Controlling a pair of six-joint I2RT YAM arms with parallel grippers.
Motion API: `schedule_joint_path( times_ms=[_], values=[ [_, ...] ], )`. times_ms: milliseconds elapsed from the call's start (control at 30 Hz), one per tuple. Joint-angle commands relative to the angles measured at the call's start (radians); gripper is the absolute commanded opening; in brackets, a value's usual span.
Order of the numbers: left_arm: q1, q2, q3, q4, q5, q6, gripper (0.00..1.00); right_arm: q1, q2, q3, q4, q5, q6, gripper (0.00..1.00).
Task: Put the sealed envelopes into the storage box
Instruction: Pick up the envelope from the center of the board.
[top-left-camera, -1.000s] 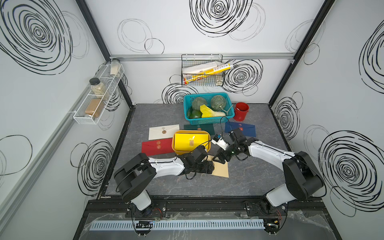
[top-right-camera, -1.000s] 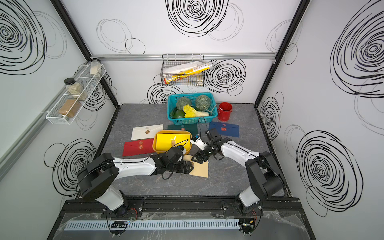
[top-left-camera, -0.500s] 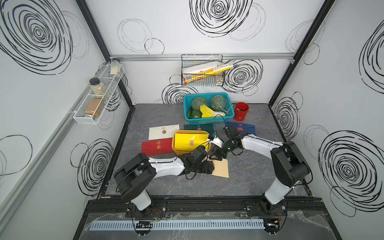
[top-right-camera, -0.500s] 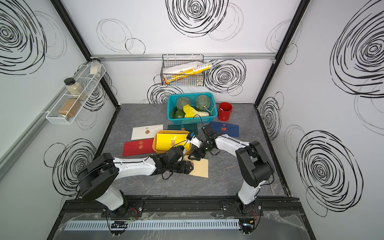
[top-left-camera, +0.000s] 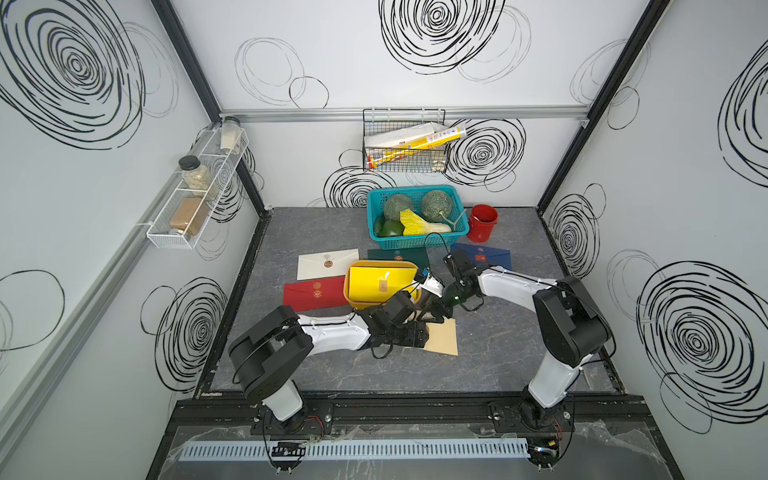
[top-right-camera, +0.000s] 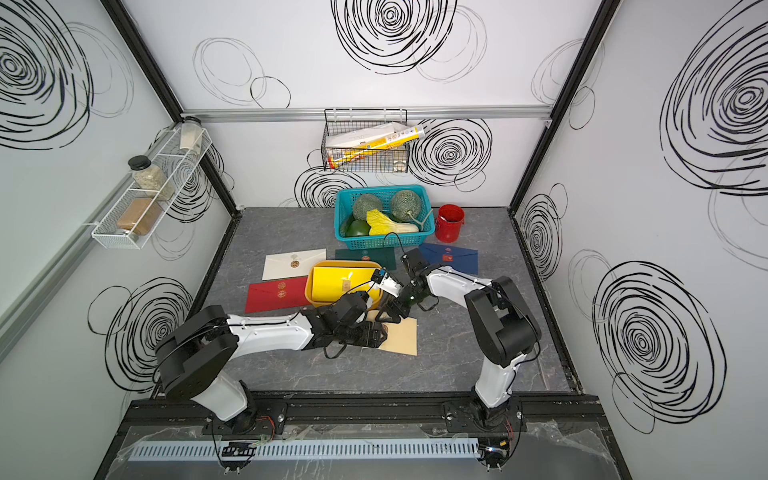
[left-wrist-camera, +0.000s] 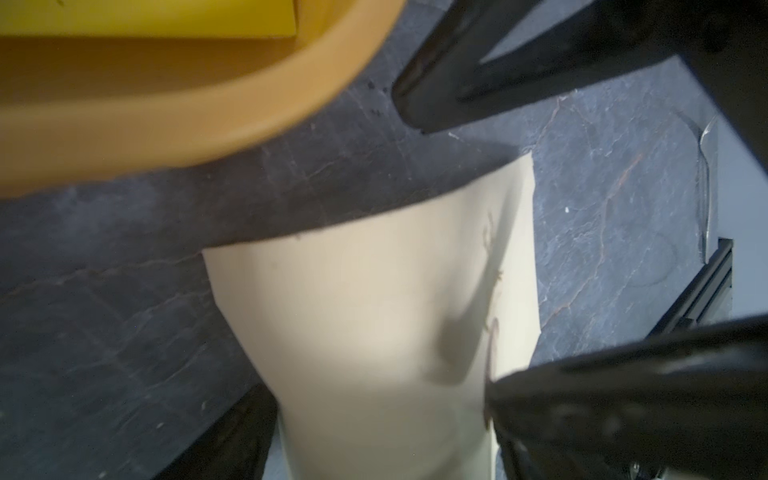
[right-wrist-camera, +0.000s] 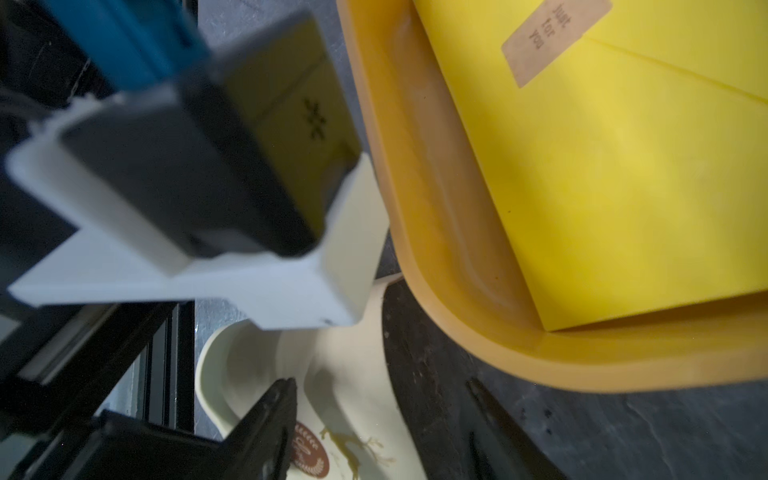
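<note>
right pincer (right-wrist-camera: 380, 386): jaws apart, astride the lifted edge of the beige envelope (left-wrist-camera: 374, 291), one jaw just beside its round seal (right-wrist-camera: 309, 455). No pinch on the paper yet, going by the wrist view

left pincer (left-wrist-camera: 376, 395): jaws wide, one against each long edge of the same envelope. The paper bows up between them, so it reads as a wide squeeze rather than an idle spread

the envelope sits on the tabletop (top-left-camera: 498, 353) just in front of the storage box (top-left-camera: 380, 262), with the box's near corner close beside both pincers. yellow envelope (top-left-camera: 365, 286) lies flat on top inside the box; anything under it is hidden. Outside the box: red envelope (top-left-camera: 313, 293) right up against its left side, white envelope (top-left-camera: 326, 264) behind that, dark green envelope (top-left-camera: 397, 254) just behind the box, navy envelope (top-left-camera: 486, 255) off to the right, well apart

risks from here:
- left lets go before right bites -> bow springs flat, right closes on air
- right bites too near the seal or catches one ply only -> flap tears or seal pops
- both pincers plus the left arm's camera mount (right-wrist-camera: 187, 286) crowd one spot -> clash on the lift
- box barely larger than an envelope -> a tilted drop hangs on the rim, and a low carry shoves the box
</note>
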Motion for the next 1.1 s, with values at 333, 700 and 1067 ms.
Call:
schedule_joint_path(
  times_ms=[333,700,1067],
  values=[
    [0.003,0.067,-0.021,-0.131,-0.049,0.005,0.88,0.000,0.045,0.003,-0.033,-0.056,-0.013,0.44],
    [0.005,0.092,-0.017,-0.105,-0.069,-0.011,0.88,0.005,0.079,0.004,-0.054,-0.100,-0.043,0.08],
    [0.008,-0.093,0.055,-0.337,-0.192,-0.012,0.97,0.006,0.036,0.025,-0.095,-0.086,-0.032,0.00]
  ],
)
